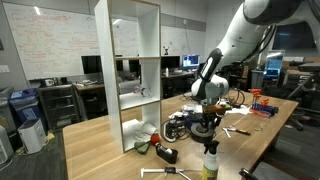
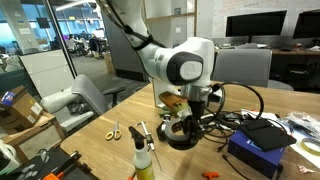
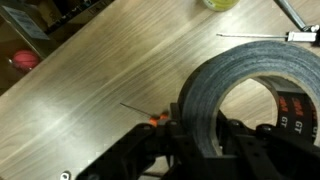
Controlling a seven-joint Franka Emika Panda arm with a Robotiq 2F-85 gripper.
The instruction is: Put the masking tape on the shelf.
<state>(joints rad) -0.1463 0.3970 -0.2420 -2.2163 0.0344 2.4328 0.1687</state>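
The masking tape [image 3: 210,90] is a dark ring-shaped roll that fills the right of the wrist view. My gripper [image 3: 195,135] is shut on its wall, one finger inside the ring and one outside. In both exterior views the gripper [image 1: 206,118] [image 2: 190,125] points down above the middle of the wooden table, with the roll [image 2: 182,138] at its fingertips. The roll does not touch the table. The tall white shelf [image 1: 135,70] with stacked open compartments stands on the table, well away from the gripper.
Black cables lie between the gripper and the shelf. A black-topped bottle [image 1: 210,160] [image 2: 143,160], scissors [image 2: 113,130], a blue box [image 2: 255,155] with black cables, and small tools lie around. Chairs and desks stand beyond the table.
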